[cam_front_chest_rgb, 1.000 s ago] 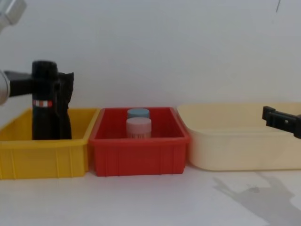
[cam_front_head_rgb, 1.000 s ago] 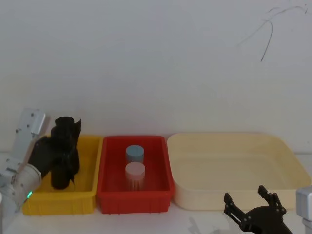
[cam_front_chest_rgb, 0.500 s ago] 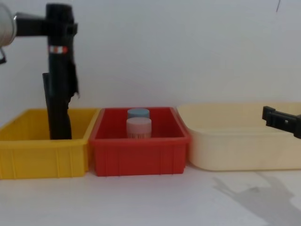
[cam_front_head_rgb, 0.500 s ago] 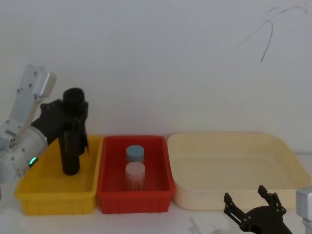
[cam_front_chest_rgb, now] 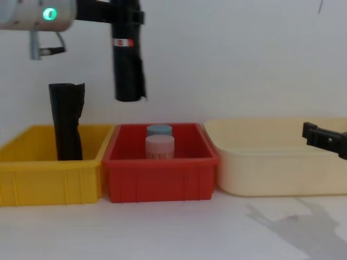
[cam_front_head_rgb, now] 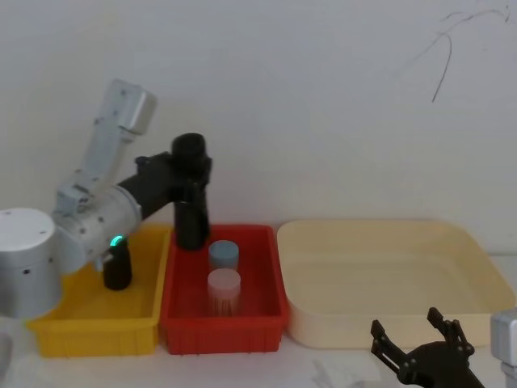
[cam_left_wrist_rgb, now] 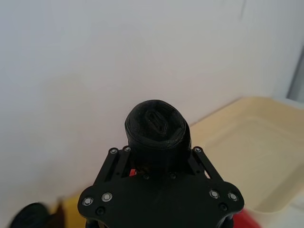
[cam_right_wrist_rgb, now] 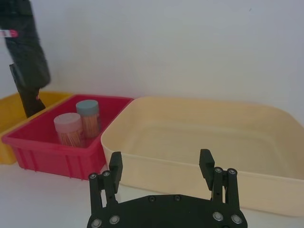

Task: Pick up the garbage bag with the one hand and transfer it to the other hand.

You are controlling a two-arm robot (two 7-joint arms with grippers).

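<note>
Background. A plain white wall (cam_front_head_rgb: 323,121) is rising behind the worktop (cam_front_chest_rgb: 162,233), which is lying white and matte in front. A thin, dark, curved line (cam_front_head_rgb: 447,65) is running across the wall's upper right. Soft, even light is casting a faint grey shadow (cam_front_chest_rgb: 293,216) on the worktop's right side.

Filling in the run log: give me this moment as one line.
left gripper: shut on garbage bag, upright, aloft, clear of red bin | right gripper: open, low, facing cream tub | handover: not yet
</note>
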